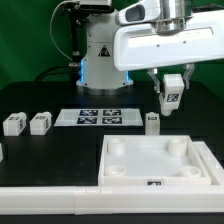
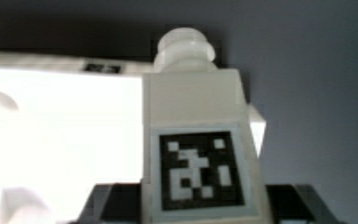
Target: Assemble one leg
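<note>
Showing the gripper (image 1: 172, 90) clenched on the leg (image 1: 172, 98), which hangs in the air clear of the tray (image 1: 120, 172), up over its far edge toward the exterior view's right. In the wrist view the leg shows its square tag (image 2: 201, 162) and a rounded peg (image 2: 188, 45), with the tray beyond. A second leg (image 1: 152, 121) lies just behind the tray's far edge; the marker board (image 1: 98, 117) and two more legs (image 1: 40, 122) lie farther off, toward the exterior view's left.
</note>
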You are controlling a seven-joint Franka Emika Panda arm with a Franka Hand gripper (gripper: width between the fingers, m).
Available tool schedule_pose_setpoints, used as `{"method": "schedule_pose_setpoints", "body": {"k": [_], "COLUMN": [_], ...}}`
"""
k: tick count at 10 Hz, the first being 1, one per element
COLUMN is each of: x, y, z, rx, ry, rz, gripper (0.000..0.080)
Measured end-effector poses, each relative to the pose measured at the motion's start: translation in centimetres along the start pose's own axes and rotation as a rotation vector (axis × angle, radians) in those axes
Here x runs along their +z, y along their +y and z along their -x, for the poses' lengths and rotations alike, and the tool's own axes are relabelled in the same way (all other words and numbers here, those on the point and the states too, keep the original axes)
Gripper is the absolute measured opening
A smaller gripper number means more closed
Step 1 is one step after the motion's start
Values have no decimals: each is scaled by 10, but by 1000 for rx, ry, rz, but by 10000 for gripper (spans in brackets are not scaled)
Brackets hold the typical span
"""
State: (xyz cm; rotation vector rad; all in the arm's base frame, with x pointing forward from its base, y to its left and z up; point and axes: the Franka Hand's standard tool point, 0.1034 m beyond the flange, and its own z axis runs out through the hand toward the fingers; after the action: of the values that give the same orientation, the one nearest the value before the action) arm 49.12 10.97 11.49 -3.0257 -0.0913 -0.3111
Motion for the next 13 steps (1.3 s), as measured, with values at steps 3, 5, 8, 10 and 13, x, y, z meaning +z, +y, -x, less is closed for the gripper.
{"method": "schedule_pose_setpoints", "body": {"k": [3, 5, 8, 10, 13], "x": [6, 3, 11, 12, 13], "y": [-1, -1, 4, 5, 25], "z": [-42, -67, -98, -96, -93], "rx": [-98, -134, -170, -172, -177], "ry": [35, 59, 93, 97, 277], "rz": [-12, -17, -21, -19, 25], "gripper": [292, 292, 292, 292, 292]}}
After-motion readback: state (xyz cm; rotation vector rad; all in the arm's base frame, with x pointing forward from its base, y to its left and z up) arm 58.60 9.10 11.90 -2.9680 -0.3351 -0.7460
